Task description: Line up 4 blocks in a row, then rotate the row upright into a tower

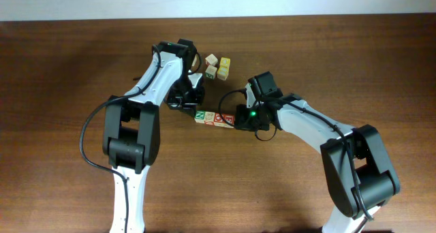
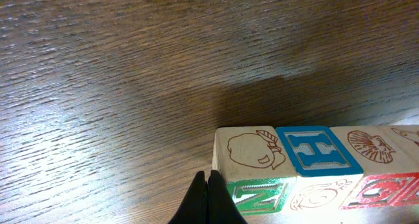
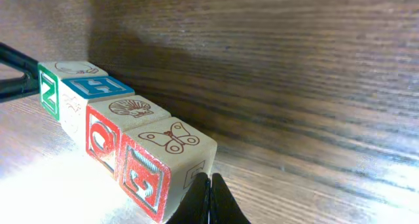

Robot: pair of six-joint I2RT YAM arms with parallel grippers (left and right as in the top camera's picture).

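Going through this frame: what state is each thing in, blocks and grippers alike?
Row of four blocks: lying side by side in one line, none lifted.
Left gripper: shut, empty, tips at the row's green-letter end.
Right gripper: shut, empty, tips at the row's butterfly end.
Spare cubes: loose cluster apart from the row, not held.

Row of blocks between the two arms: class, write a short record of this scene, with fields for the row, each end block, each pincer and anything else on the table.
row: four blocks end to end in a straight line on the table
left end: green-letter block
right end: butterfly block, red letter on its side
left pincer: shut, tips at the green-letter block's outer end
right pincer: shut, tips at the butterfly block's outer end
elsewhere: loose cubes grouped beyond the row, apart from it
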